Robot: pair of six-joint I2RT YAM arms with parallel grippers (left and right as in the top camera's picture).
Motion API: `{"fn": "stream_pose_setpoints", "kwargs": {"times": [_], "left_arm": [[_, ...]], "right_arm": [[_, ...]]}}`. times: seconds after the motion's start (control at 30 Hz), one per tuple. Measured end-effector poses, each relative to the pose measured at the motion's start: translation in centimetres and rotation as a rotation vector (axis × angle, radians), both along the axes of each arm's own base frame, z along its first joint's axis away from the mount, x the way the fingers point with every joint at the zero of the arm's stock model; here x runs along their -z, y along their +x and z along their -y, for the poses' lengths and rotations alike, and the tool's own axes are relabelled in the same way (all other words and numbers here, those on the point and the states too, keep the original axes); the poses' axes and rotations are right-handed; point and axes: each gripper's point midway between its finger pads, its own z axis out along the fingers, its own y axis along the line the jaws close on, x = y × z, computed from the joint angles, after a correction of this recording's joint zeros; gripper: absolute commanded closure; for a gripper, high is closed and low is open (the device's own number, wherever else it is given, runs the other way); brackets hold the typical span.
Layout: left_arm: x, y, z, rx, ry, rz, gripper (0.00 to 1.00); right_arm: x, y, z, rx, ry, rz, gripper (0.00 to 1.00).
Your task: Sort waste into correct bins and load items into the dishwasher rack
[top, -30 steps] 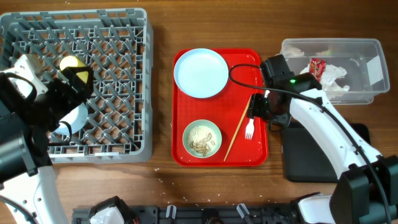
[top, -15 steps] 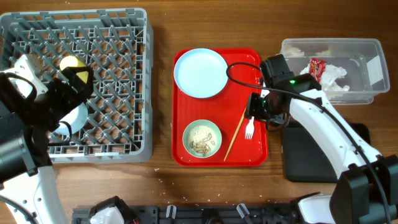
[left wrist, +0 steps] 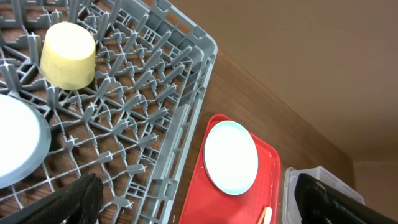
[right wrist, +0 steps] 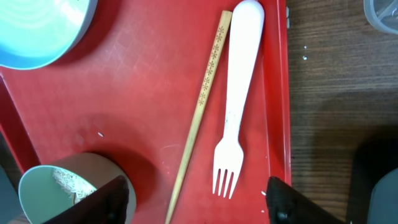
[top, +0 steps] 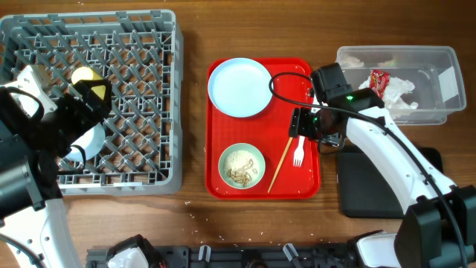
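Holds right gripper [right wrist: 200, 202] wide apart, straddling white plastic fork [right wrist: 239, 81] and chopstick [right wrist: 200, 106] mid-frame, apparently for pickup; parks left gripper [left wrist: 205, 202], also apart, over rack [left wrist: 168, 81].

Overhead looks straight down on the whole table [top: 195, 45]. Left wrist slants across the dishwasher rack [left wrist: 155, 93] toward the red serving tray [left wrist: 194, 199]; right wrist hangs close above that tray (its fork [right wrist: 241, 68] and chopstick [right wrist: 205, 99] show overhead too).
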Motion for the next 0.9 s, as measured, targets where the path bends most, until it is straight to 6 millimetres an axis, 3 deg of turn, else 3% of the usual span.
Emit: {"fn": "stream_pose_setpoints", "kwargs": {"times": [0.1,0.23,0.4,0.63,0.77,0.9], "left_arm": [[0.0,0.0,0.0,0.0,0.0,0.0,0.0],[0.0,0.0,0.0,0.0,0.0,0.0,0.0],[0.0,0.0,0.0,0.0,0.0,0.0,0.0],[0.0,0.0,0.0,0.0,0.0,0.0,0.0],[0.0,0.0,0.0,0.0,0.0,0.0,0.0],[0.0,0.0,0.0,0.0,0.0,0.0,0.0]], "right_arm": [[0.0,-0.2,-0.5,0.005,0.011,-0.007,0.37],[-0.1,-1.0,-2.7,0.013,0.027,-0.017,0.37],[0.0,-2.3,-5.1,0.062,0.014,-0.033,0.26],[-0.2,-2.8,-4.7,0.13,-0.015,-0.06,0.13],[-3.7,-0.9,-4.5,0.107,-0.009,-0.001,0.04],[-9.0,1.6,-2.3,0.129,0.021,0.099,0.08]]}}
